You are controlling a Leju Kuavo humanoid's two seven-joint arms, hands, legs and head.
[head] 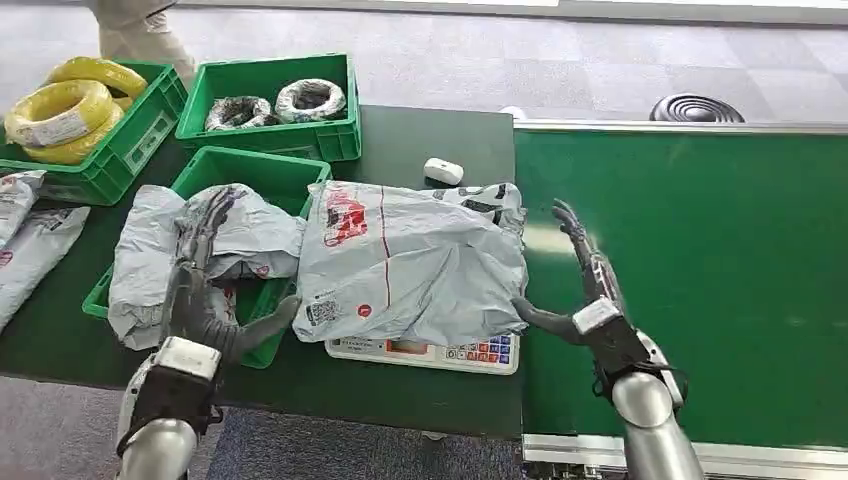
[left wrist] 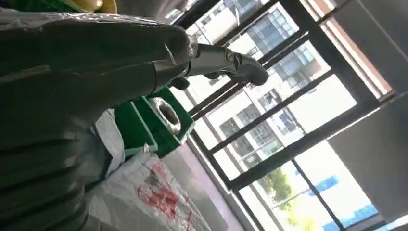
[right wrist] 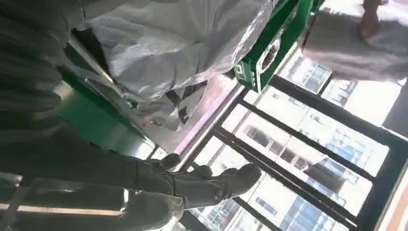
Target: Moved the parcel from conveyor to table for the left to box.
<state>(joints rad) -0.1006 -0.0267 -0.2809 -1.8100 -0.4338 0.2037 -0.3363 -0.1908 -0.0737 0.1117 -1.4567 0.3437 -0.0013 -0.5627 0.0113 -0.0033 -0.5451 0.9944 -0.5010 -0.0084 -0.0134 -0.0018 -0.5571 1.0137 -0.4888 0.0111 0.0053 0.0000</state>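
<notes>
Dark green tabletop meets a brighter green conveyor (head: 690, 270) along a seam that runs just inboard of the right hand (head: 590, 300). That hand hovers low over the belt's edge, fingers straight and spread, thumb stretched toward the parcel (head: 410, 265) and touching or nearly touching its lower corner; it holds nothing. The parcel, a grey plastic mailer with red print, lies just beside the thumb, draped over a white scale (head: 425, 352) on the table, so it is already off the belt.

Across the parcel from the right hand, the left hand (head: 205, 285) is held on edge above a second grey bag (head: 200, 255) that sags over the rim of the near green crate (head: 255, 175); its palm faces the parcel and it grips nothing.

Beyond both hands sit a small white device (head: 443, 171), a crate holding wrapped coils (head: 270, 105), and another with yellow cable rolls (head: 70, 115). More grey mailers (head: 30, 235) lie out past the left hand, and a person's legs (head: 140, 30) stand at the far edge.

The parcel looks light, limp and slick; its film will crumple and slide under a flat palm. I judge a pinch on a bunched fold near the edge, or a scoop under the sagging side, safer than pressing from above.
</notes>
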